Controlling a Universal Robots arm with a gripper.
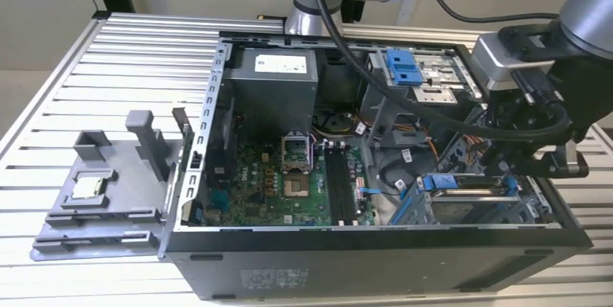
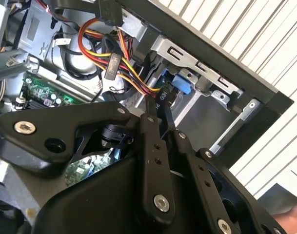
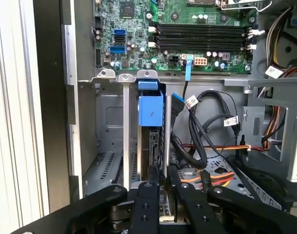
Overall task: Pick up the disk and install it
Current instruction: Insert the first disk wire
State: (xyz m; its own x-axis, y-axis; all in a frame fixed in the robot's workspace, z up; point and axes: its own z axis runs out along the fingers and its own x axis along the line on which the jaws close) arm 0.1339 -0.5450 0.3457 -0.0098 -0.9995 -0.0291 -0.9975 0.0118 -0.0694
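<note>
The disk [image 1: 466, 186] stands on edge in the drive cage at the front corner of the open computer case [image 1: 383, 249], on the exterior view's right. Its blue bracket [image 3: 150, 109] faces the motherboard, and the thin metal edge runs back toward my fingers. My gripper [image 1: 503, 171] reaches down into the cage at the disk's outer end. In the first wrist view the gripper [image 3: 162, 170] has its black fingers [image 3: 152, 178] closed on a cable connector beside the disk. In the second wrist view the gripper [image 2: 160, 109] points at the blue bracket [image 2: 180, 85] inside the metal bay.
Loose black, orange and yellow cables [image 3: 207, 141] lie beside the cage. The motherboard [image 1: 287, 178] and power supply [image 1: 273, 77] fill the case's left half in the exterior view. A small blue latch [image 1: 407, 67] sits on the upper bay. A grey fixture [image 1: 91, 199] holding a square chip [image 1: 89, 186] stands at the exterior view's left.
</note>
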